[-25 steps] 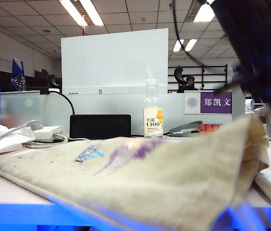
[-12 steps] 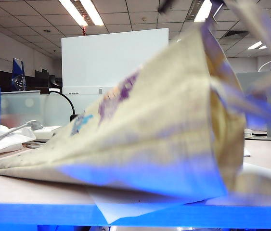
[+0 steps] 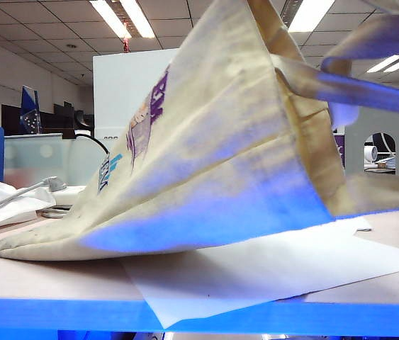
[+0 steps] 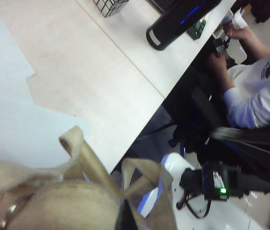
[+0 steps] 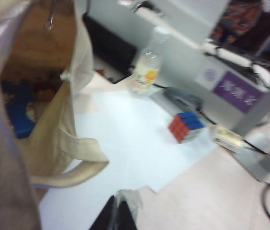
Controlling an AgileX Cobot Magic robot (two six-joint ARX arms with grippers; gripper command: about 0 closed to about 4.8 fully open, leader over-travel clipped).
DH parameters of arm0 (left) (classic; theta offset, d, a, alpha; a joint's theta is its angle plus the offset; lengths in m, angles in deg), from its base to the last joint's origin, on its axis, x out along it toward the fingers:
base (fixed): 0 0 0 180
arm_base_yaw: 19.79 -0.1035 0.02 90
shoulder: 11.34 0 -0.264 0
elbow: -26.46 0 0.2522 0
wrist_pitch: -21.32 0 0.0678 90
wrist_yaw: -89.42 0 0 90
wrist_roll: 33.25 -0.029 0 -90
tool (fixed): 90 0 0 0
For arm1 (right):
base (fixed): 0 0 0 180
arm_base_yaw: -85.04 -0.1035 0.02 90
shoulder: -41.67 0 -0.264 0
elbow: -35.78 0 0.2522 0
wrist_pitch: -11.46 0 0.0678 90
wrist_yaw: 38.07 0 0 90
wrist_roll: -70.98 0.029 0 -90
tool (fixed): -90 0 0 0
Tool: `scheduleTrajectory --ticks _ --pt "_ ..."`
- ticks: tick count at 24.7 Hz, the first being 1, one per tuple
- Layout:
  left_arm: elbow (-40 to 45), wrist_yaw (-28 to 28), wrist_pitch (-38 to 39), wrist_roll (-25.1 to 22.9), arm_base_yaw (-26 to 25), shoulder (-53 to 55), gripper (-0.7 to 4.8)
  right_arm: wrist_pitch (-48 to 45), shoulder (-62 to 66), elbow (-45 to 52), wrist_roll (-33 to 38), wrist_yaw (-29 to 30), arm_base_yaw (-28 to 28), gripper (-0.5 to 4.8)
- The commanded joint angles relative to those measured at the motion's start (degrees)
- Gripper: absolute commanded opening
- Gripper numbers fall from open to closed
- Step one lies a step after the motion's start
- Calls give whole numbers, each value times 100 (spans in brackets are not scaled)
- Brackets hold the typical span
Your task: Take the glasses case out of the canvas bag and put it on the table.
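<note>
The canvas bag [image 3: 213,152] is shown lifted at its mouth end, high above the right part of the table [image 3: 50,283], while its closed bottom corner rests on the surface near the left front edge; the printed logo [image 3: 142,120] faces the camera on the raised side. A white paper sheet [image 3: 270,273] is seen lying flat under the lifted bag, reaching to the blue front edge. In the left wrist view, the left gripper [image 4: 123,218] is seen with its jaws shut on the rim fabric of the canvas bag, a strap [image 4: 84,155] looping up beside it. In the right wrist view, the right gripper [image 5: 115,215] is seen at the picture's lower edge with its dark fingers pressed together; a scrap of pale material lies at their tips, but what it is cannot be told. The open mouth of the bag is seen from above in this view, and the glasses case [image 5: 17,112] is visible as a bright-blue shape inside it, low against the inner wall. Farther along the table, toward its back edge, a clear bottle [image 5: 146,69] with a yellow label is seen upright, and a Rubik's cube [image 5: 185,125] stands on the paper near its right side.
</note>
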Motion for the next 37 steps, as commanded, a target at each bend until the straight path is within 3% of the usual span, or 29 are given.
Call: scheduleTrajectory --ticks 1,8,11,13,18,23,33,37 --pt "-22 -79 310 -157 20 -105 -5 -837 374 127 -61 389 7 38" --pt "-24 -61 514 -256 26 -136 -5 -1360 1016 118 74 866 4 65" --pt "-24 -59 439 -334 24 -140 -5 -1292 1058 120 391 1196 0 115" --pt "-24 -57 413 -354 22 -140 -5 -1274 1036 120 629 1375 0 182" --pt "-24 101 361 -476 22 -140 -5 -1189 951 114 758 1821 -2 204" --pt "-20 407 367 -734 11 -138 -5 -909 590 107 1255 2337 -31 274" --pt "-22 435 304 -748 -20 -138 -5 26 225 173 1156 2844 -31 275" --pt "-22 433 304 -748 -17 -138 -5 149 402 291 1147 2780 -28 275"
